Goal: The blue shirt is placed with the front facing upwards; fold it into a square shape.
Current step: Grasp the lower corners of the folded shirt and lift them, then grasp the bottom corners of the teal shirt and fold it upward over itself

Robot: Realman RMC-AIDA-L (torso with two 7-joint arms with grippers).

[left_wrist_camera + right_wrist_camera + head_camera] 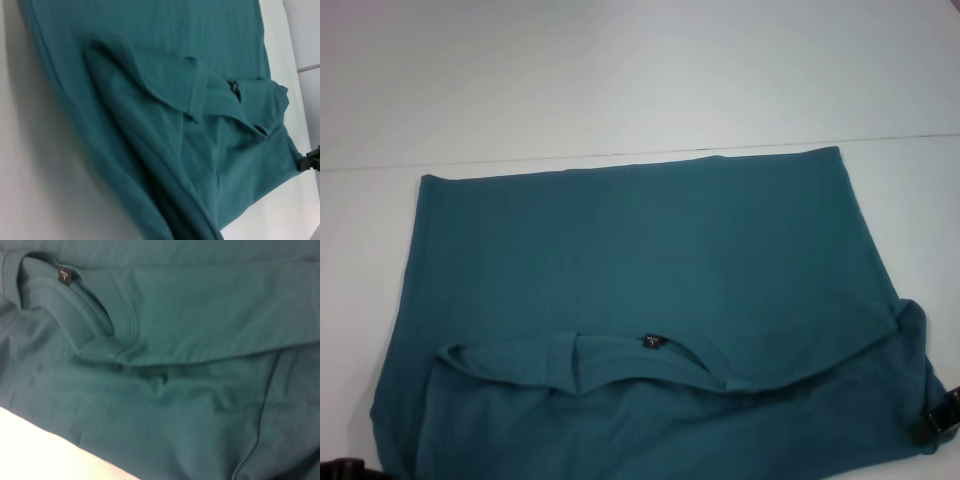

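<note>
The blue shirt (640, 250) lies spread flat across the white table (620, 80). Its near part is folded over, so the round collar with its small black label (652, 342) faces up. No print shows. The label (65, 276) and collar show in the upper left of the right wrist view, and the left wrist view shows the folded layers of the blue shirt (165, 100). My left gripper (345, 468) is a dark piece at the shirt's near left corner. My right gripper (940, 425) sits against the shirt's near right edge, and the left wrist view shows this right gripper (310, 161) at that corner.
Bare white table surrounds the shirt. A thin seam line (900, 137) crosses the table just beyond the shirt's far hem. A strip of table (40, 440) shows beside the shirt's near edge.
</note>
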